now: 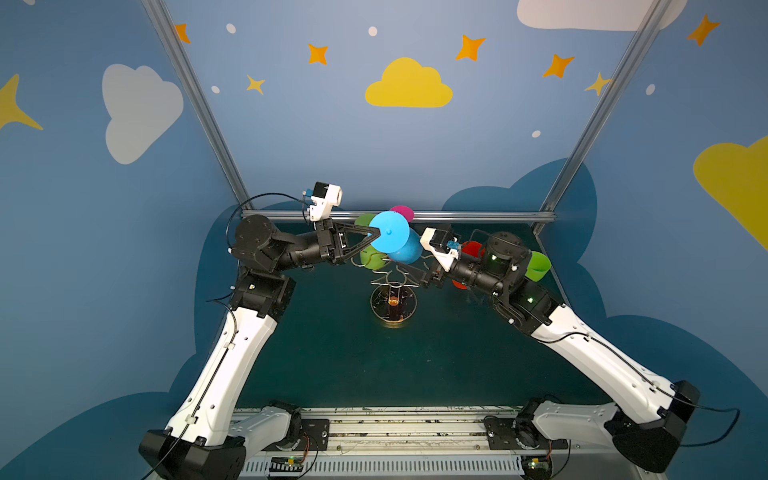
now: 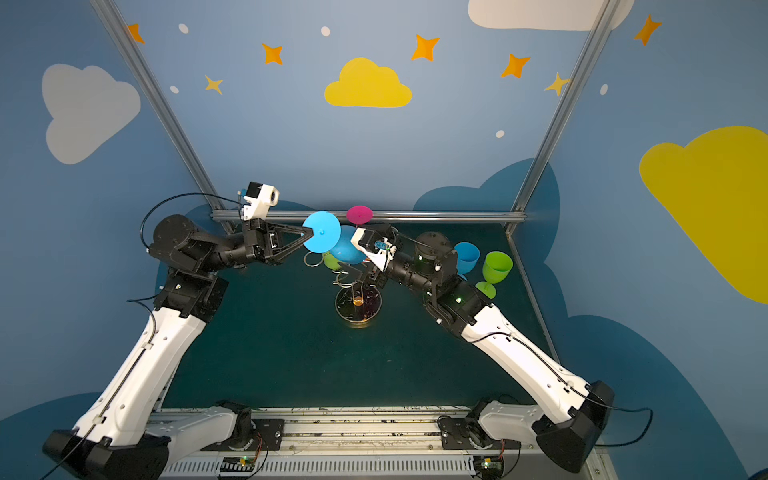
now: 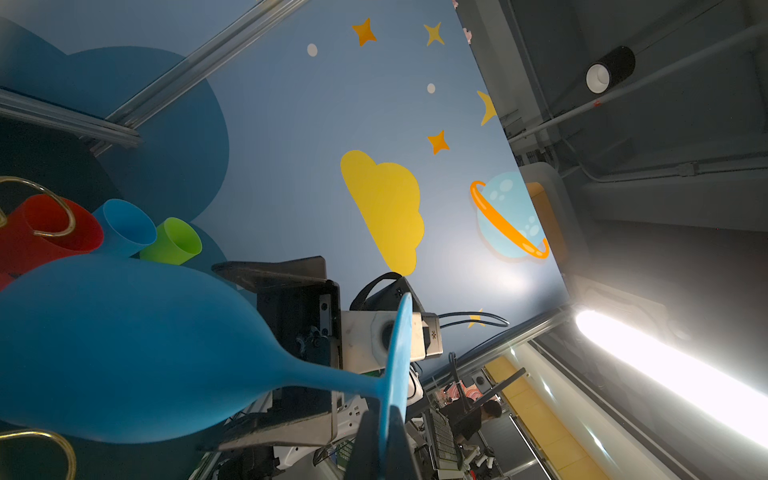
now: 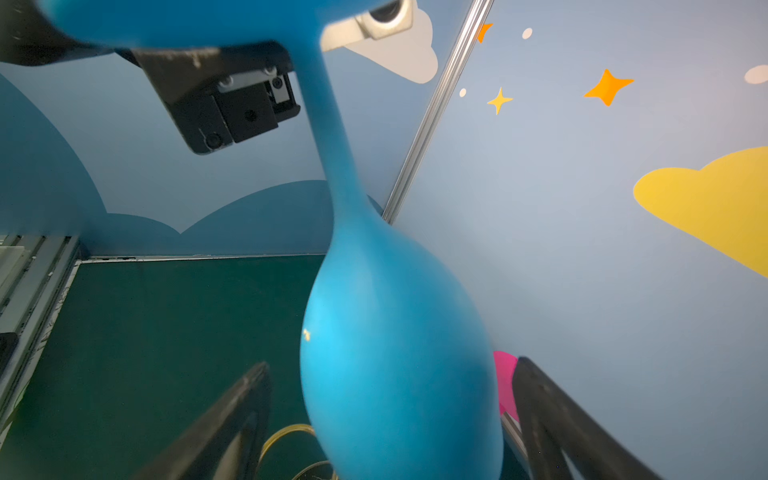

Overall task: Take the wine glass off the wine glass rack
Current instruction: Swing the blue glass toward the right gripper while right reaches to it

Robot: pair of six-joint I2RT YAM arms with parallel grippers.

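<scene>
Left hand (image 1: 375, 236) tight on wine glass (image 1: 390, 232) foot, right hand (image 4: 390, 362) wide around bowl.

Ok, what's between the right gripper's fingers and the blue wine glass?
Nothing in the way: in the right wrist view the blue wine glass hangs between the right gripper's open fingers, a bare gap on each side.

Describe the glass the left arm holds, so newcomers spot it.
Find the central gold wire wine glass rack; at its top is an inverted blue plastic wine glass. Only it, not the neighbouring green plastic glass or pink plastic glass, has its foot in the left claw.
</scene>
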